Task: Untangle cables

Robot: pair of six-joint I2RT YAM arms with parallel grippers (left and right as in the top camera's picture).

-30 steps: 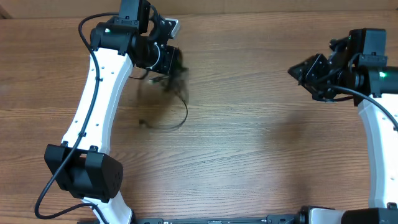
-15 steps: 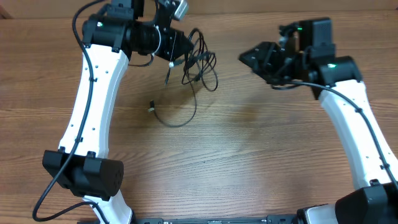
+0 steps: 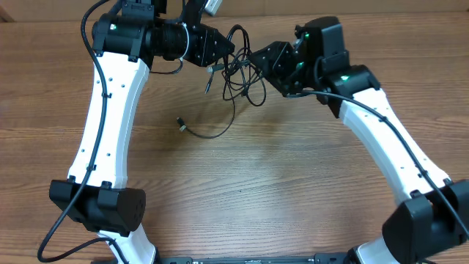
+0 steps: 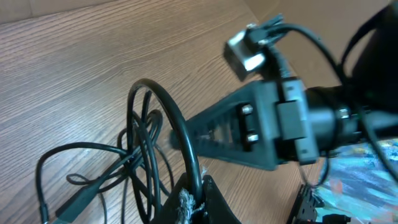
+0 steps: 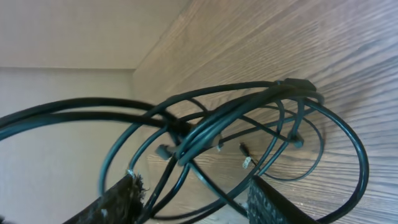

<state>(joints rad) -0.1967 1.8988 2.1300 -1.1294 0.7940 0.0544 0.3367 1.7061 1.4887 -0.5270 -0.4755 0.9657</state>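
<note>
— Black cables (image 3: 240,79) sit in a tangle near the table's (image 3: 293,183) far side, between both arms.
— Left gripper (image 3: 224,53)?
— Clenched on a loop; one plug end (image 3: 179,126) trails on the wood.
— Right gripper (image 3: 256,59)?
— Spread wide, with loops passing between its fingers (image 5: 124,199).

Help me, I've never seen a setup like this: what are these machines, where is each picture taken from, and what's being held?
These are two white robot arms at a wooden table. The wide picture looks down from above; the other two come from cameras on each wrist. The left gripper pinches a tangled bunch of thin black cables, while one strand trails across the wood to a plug tip. The right gripper is open, its fingers either side of the loops.
</note>
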